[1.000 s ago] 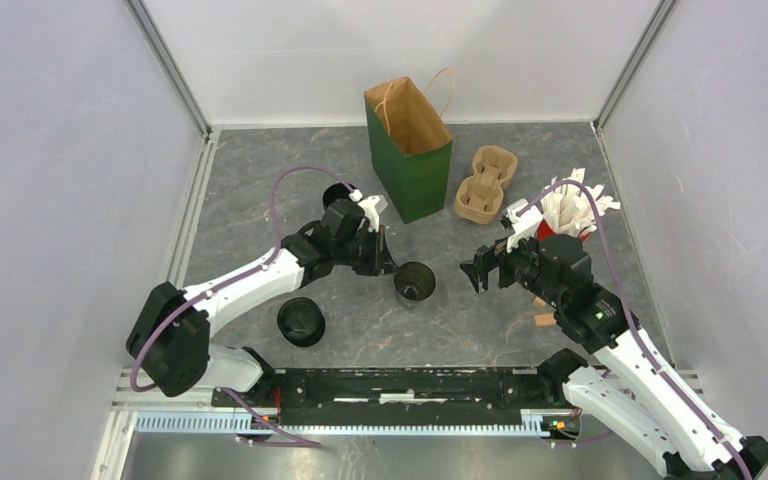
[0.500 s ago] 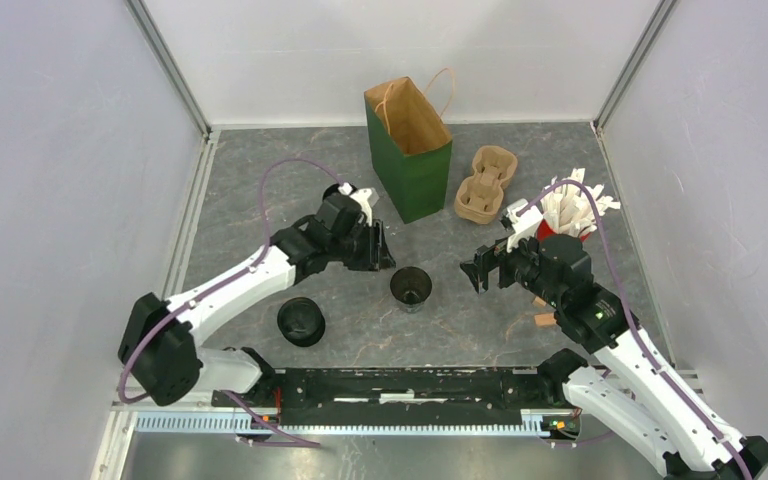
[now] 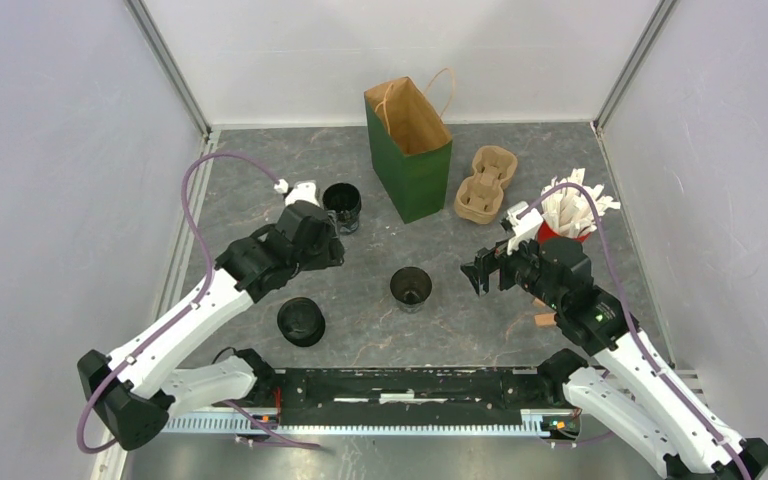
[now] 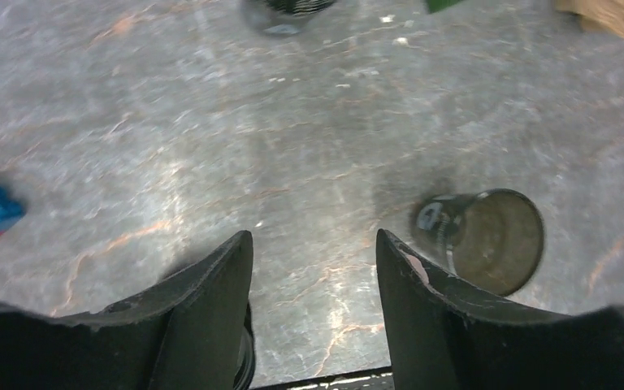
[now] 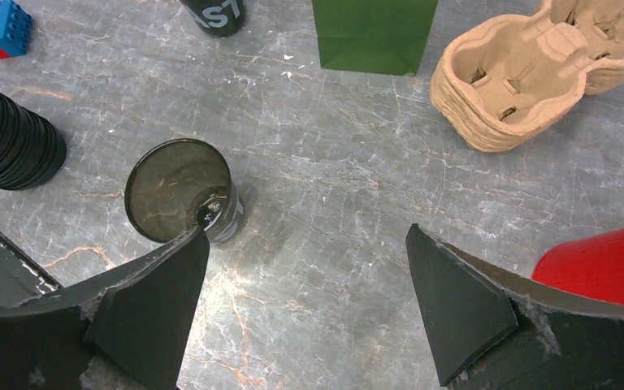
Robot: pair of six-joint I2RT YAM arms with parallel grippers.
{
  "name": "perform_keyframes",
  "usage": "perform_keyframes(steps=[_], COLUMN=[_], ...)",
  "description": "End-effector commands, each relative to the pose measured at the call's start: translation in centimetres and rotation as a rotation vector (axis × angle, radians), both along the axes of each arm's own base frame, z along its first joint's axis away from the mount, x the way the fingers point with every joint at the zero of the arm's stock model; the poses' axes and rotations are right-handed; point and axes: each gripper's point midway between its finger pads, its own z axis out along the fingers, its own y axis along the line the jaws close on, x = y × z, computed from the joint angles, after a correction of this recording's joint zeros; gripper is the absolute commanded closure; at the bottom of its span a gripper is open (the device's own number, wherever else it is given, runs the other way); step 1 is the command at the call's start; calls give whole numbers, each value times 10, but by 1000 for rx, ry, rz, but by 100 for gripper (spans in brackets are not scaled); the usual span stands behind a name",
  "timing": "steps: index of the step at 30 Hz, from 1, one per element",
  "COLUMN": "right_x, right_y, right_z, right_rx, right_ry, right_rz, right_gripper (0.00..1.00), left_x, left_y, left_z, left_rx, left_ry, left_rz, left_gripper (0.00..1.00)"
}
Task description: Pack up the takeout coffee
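Our left gripper (image 4: 314, 244) and right gripper (image 5: 307, 231) gape empty; we judge the open cup (image 3: 411, 287) light, crushable, best clasped gently mid-wall

Look to the right side of the grey marbled table (image 3: 260, 170) and you'll see a red cup (image 3: 563, 233) stuffed with white packets (image 3: 575, 203) — a tan pulp carrier (image 3: 486, 184) lies near it, farther back, wells up. You'll catch a small blue-and-red block (image 5: 4, 28) only in the wrist views

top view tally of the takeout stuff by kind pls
black cups: 2
black lid stack: 1
green paper bag: 1
pulp cup carrier: 1
red cup of white packets: 1
total: 6
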Motion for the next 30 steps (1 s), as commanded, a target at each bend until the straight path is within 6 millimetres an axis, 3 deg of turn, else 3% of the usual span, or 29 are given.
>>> perform_keyframes(steps=[1, 7, 14, 30], right_x=[1, 2, 2, 1], right_y=[3, 2, 3, 1], right_z=[2, 1, -3, -3], right_rx=[16, 13, 15, 17], right_ry=[-10, -9, -3, -2], right_rz=[3, 2, 2, -6], right_gripper=[1, 1, 1, 1], left_x=[-9, -22, -35, -51], left_y=[47, 61, 67, 75], left_z=[-21, -51, -73, -99], left_rx=[79, 38, -9, 16], left_ry=[27, 102, 177, 255], left_rz=[245, 383, 526, 591], left_gripper=[38, 48, 51, 50])
